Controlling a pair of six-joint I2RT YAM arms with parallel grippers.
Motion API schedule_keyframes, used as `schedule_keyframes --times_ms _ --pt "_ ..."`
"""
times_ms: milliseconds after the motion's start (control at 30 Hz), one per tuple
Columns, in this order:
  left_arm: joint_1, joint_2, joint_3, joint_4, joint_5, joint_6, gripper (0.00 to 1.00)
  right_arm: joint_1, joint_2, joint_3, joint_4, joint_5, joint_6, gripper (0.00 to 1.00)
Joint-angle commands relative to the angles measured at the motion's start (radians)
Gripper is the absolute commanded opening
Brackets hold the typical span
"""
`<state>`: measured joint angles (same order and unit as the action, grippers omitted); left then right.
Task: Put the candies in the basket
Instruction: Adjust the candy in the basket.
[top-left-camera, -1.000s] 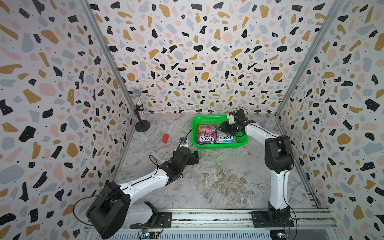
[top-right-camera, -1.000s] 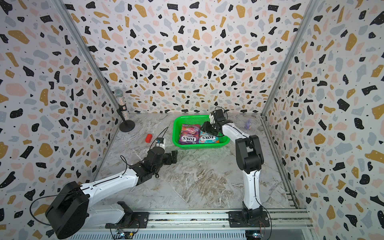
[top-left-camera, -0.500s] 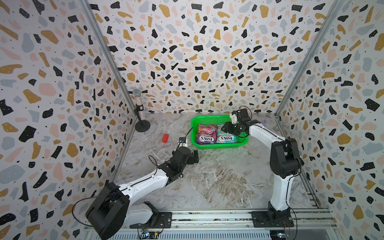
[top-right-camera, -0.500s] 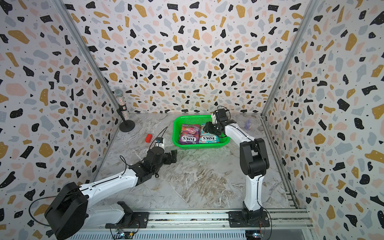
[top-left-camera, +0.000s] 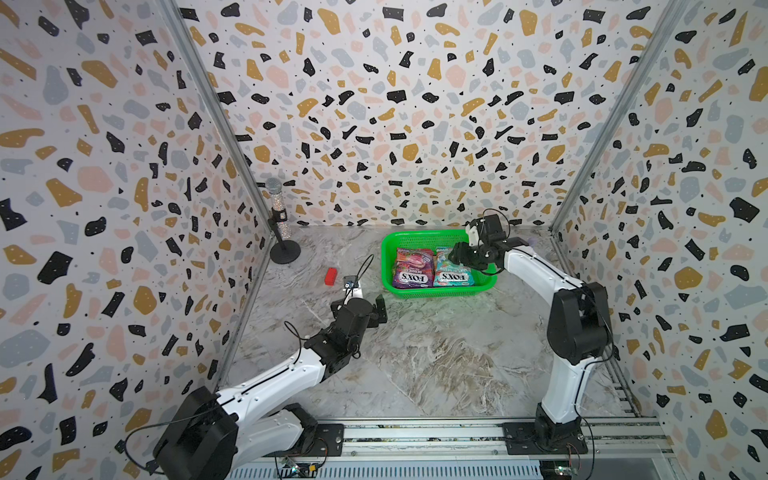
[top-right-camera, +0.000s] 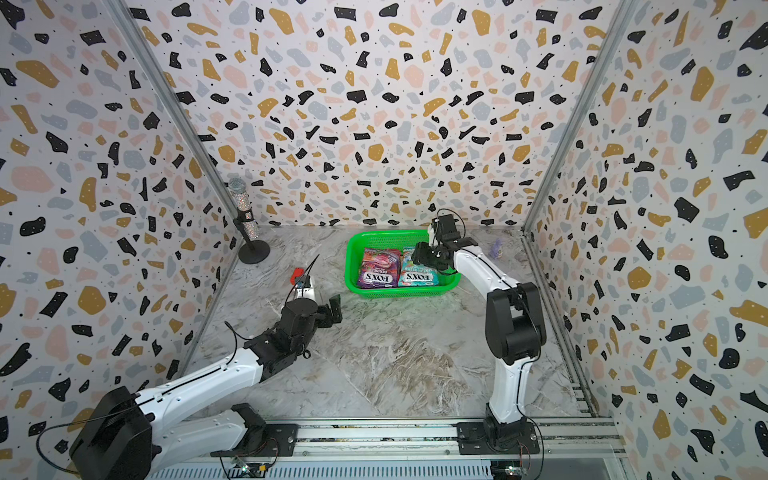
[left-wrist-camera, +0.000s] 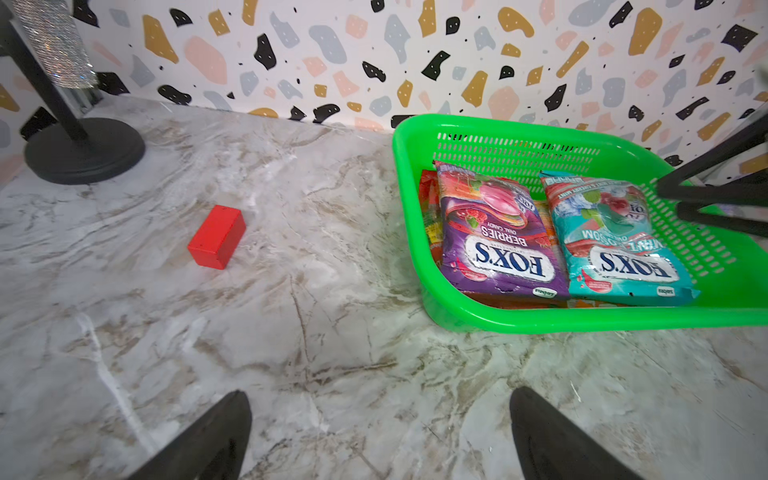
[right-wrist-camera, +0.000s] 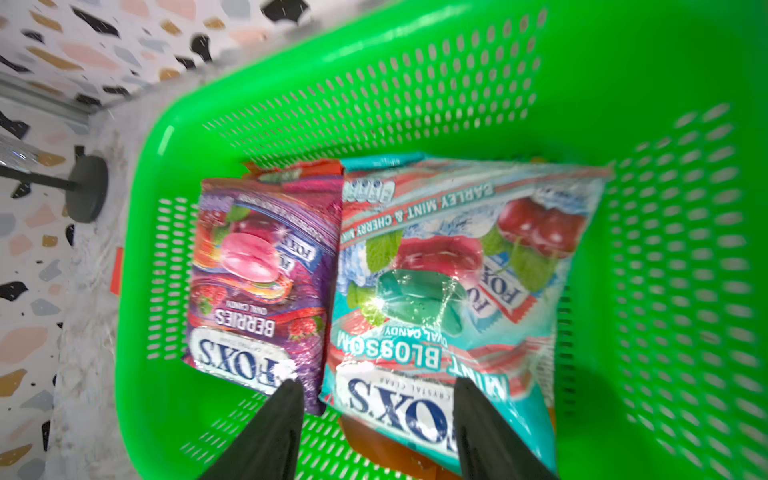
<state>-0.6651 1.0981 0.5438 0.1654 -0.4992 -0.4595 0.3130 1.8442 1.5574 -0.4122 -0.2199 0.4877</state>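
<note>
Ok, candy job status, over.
Left gripper open, empty. Right gripper open over green basket. FOX'S Berries bag, Mint Blossom bag on top inside. Nothing blocking.

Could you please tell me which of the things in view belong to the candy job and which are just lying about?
Part of the job:
- green basket
- purple candy bag and teal candy bag, side by side in the basket
- orange bag, mostly hidden beneath them

Just lying about:
- red block
- microphone on its stand
- small purple object
</note>
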Motion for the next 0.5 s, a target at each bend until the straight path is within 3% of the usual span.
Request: schedule_keyframes --times_ms 0,33,67,200,300,467 --pt "0.001 -0.023 -0.029 0.071 -0.043 0.045 1.00 -0.005 -0.177 -0.070 0.053 0.126 -0.031 0.79" --pt "0.001 -0.023 -0.030 0.079 -0.035 0.061 1.00 -0.005 -0.210 -0.106 0.078 0.154 -0.034 0.94" --pt "0.001 -0.021 -0.027 0.082 -0.027 0.074 1.00 -0.005 -0.246 -0.155 0.119 0.180 -0.035 1.00" --pt "0.001 -0.012 -0.015 0.081 0.004 0.105 1.00 -0.005 -0.413 -0.357 0.271 0.261 -0.111 1.00" --pt "0.001 -0.029 -0.019 0.080 -0.001 0.100 1.00 -0.005 -0.544 -0.531 0.360 0.394 -0.170 1.00" --pt "0.001 -0.067 -0.041 0.083 -0.025 0.082 1.00 -0.005 -0.732 -0.858 0.624 0.572 -0.368 1.00"
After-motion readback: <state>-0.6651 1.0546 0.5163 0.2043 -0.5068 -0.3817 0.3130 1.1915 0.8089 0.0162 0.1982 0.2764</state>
